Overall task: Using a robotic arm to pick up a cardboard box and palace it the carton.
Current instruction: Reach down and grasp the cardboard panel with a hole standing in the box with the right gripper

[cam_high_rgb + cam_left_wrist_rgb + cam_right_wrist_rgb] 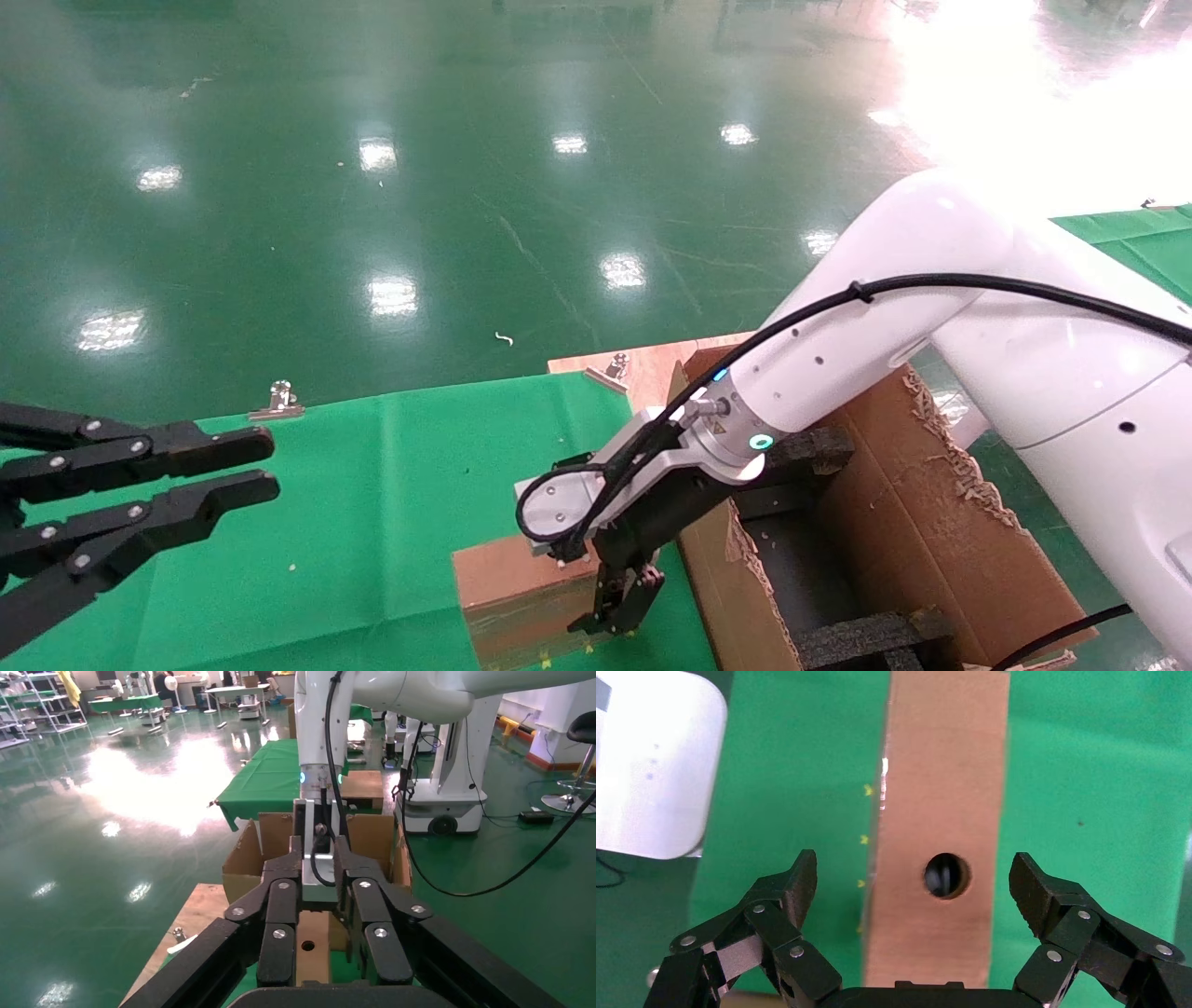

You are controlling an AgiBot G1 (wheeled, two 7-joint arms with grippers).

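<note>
The small brown cardboard box [507,582] stands on the green cloth next to the carton's left wall. Its top face with the round hole shows in the right wrist view [940,776]. My white right arm [838,345] reaches down over it. The right gripper [619,606] is open, with one finger on each side of the box [914,881], and neither finger touches it. The large carton [922,531] with black foam dividers stands at the right. My left gripper [270,464] is nearly closed and empty, out at the left. Between its fingers [320,860] it looks at the box [316,927] and the carton [242,860].
The green cloth [372,503] covers the table and ends at a far edge held by metal clips [279,401] [610,368]. A bare wooden board [647,363] shows behind the carton. Beyond it is shiny green floor. Another robot base [450,804] stands far off.
</note>
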